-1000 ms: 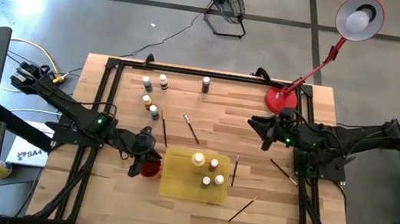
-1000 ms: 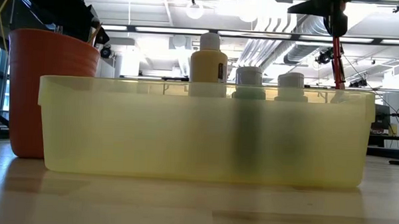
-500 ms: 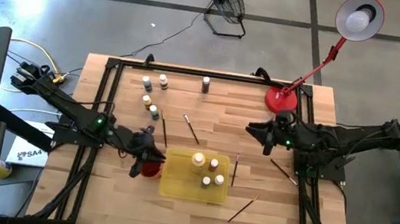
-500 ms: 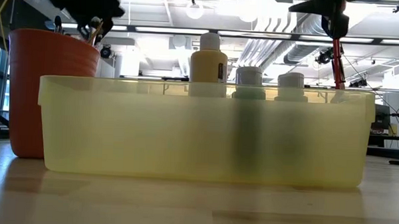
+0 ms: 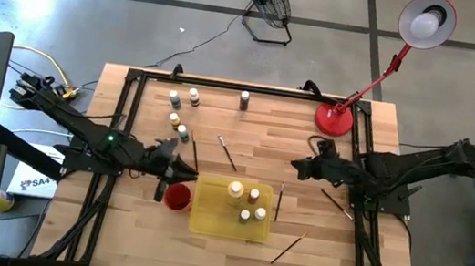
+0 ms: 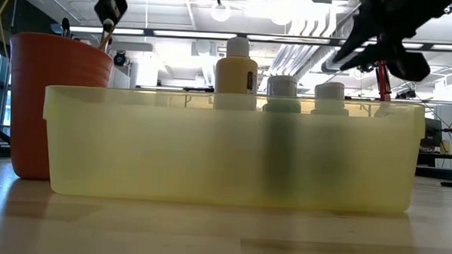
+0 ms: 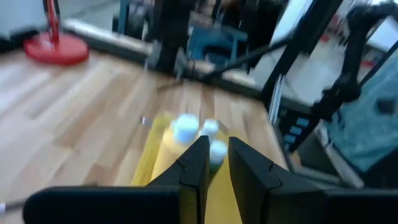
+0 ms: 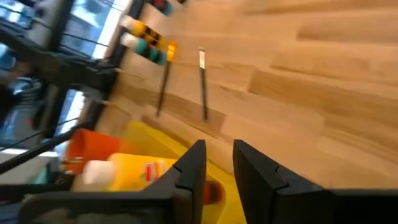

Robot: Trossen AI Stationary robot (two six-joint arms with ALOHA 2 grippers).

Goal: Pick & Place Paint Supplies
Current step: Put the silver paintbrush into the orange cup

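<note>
Four bottles [image 5: 246,204] stand in the yellow tray [image 5: 204,220], big yellowish one at the middle of the far side. Out on the bare worktop [image 5: 266,128] there's plenty left to fetch: a cluster of four small bottles [image 5: 180,111] at the far left, a lone dark bottle [image 5: 245,100] at the far edge, and thin brushes scattered about. One brush [image 5: 227,153] lies slantwise just beyond the tray, another brush [image 5: 195,156] runs nearly front-to-back beside the left arm. A brush [image 5: 280,200] lies against the tray's right side, one more brush [image 5: 336,202] sits under the right arm, and a dark-handled brush [image 5: 288,247] rests near the front.

Right pincer [image 5: 299,168] hangs above the wood just right of centre, fingers narrowed to a slim gap with nothing visible between them. The slantwise brush lies to its left, well apart, long axis angled toward the far left. The wrist view looks down on two brushes lying almost parallel. I'd judge that brush the likely target, and the pincer must cross its shaft, not line up along it.

Left pincer [image 5: 173,171] sits just beyond the red cup [image 5: 177,197], which already holds brush handles. Its fingers are nearly pressed together; whether anything is pinched, I cannot tell.
</note>
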